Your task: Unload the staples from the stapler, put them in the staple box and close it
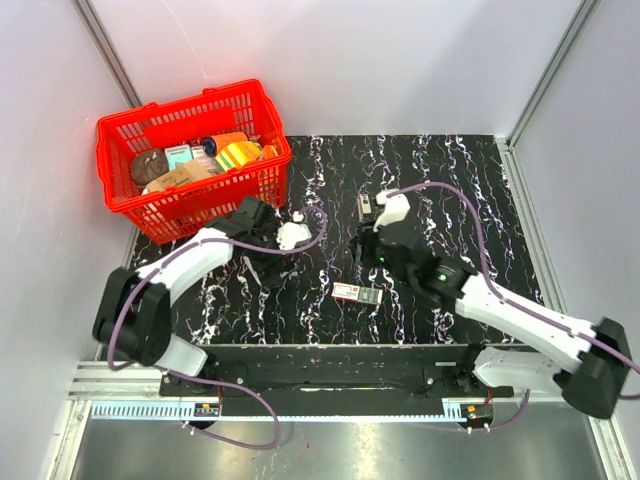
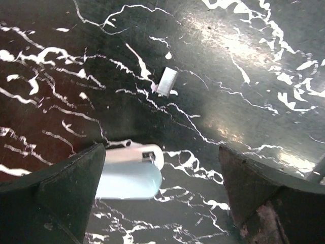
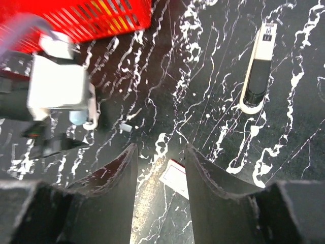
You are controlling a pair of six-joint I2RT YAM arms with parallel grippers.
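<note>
A small light-blue and white stapler (image 2: 129,172) lies on the black marbled table, partly hidden below my left gripper's left finger (image 2: 61,193). My left gripper (image 2: 161,152) is open wide and low over the table, shut on nothing. A short silver strip of staples (image 2: 167,81) lies loose a little beyond the stapler. The strip (image 3: 126,128) and the stapler (image 3: 77,118) also show in the right wrist view. My right gripper (image 3: 161,148) is open and empty, hovering above a white, red-edged staple box (image 3: 175,179). From above, the right gripper (image 1: 368,255) is mid-table and the left (image 1: 268,262) is to its left.
A long black-and-white stapler-like object (image 3: 258,68) lies at the back, also in the top view (image 1: 365,205). A red basket (image 1: 125,140) full of goods stands at the back left, close behind the left arm. The staple box (image 1: 357,292) lies near the front middle.
</note>
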